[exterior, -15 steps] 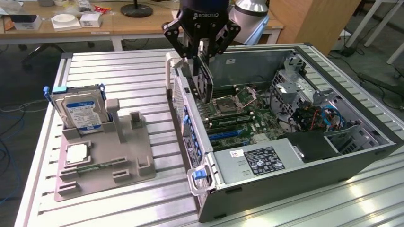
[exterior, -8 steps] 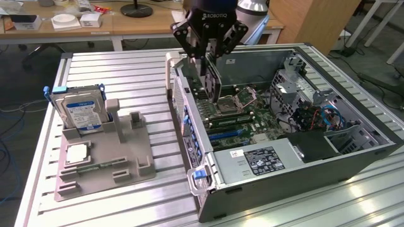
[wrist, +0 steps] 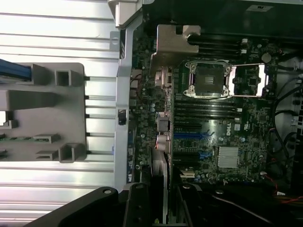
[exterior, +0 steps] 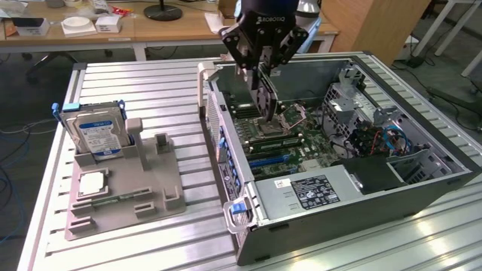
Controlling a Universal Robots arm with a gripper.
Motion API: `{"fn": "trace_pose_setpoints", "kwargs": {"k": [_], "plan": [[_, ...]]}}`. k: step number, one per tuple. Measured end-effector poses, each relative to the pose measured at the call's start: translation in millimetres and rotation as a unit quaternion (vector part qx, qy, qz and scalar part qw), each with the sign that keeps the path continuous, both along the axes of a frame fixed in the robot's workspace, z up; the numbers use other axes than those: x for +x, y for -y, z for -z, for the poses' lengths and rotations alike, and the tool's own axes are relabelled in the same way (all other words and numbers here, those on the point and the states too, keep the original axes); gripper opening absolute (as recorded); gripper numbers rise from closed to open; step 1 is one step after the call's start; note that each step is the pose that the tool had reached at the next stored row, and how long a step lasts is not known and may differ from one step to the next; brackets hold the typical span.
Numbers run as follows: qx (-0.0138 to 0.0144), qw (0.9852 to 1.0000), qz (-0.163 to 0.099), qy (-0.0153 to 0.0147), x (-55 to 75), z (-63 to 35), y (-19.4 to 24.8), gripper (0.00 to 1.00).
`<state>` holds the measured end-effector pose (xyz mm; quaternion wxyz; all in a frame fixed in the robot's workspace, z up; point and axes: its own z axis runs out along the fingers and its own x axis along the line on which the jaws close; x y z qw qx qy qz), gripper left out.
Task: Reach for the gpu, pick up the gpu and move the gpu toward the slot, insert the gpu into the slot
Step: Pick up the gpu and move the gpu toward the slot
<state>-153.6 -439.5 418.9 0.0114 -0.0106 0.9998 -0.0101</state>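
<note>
You are working on a table (exterior: 150,90) of ribbed aluminium slats. Behind it stand wooden desks (exterior: 173,28) with small white boxes on them, and cables lie on the floor at the exterior view's right.

An open grey case (exterior: 339,226) lies on its side on the table with its board (exterior: 301,149) exposed. Just beside it, towards the exterior view's left, sits a grey tray (exterior: 158,192) with a drive (exterior: 94,116) standing upright in it.

Your gripper (exterior: 262,68) is clenched on the top edge of the gpu (exterior: 263,99). The gpu hangs upright and edge-on inside the case, over the board, with its lower edge near the processor socket; you cannot tell from here whether it touches anything. It looks thin, flat and dark. From the wrist view you see the gpu (wrist: 158,179) as a narrow strip with a silvery edge between the fingers (wrist: 139,208).

The gripper body reads "ROBOTIQ". The drive has a blue and white label, and a black label (exterior: 311,192) sits on the case's inner cover; the print on both is too small to read.
</note>
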Motion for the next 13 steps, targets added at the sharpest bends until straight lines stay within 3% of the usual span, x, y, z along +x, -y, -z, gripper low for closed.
{"fn": "trace_pose_setpoints", "kwargs": {"k": [13], "plan": [[0.0,1.0,0.0,0.0009,28.8,1.6,-0.7,0.26]]}}
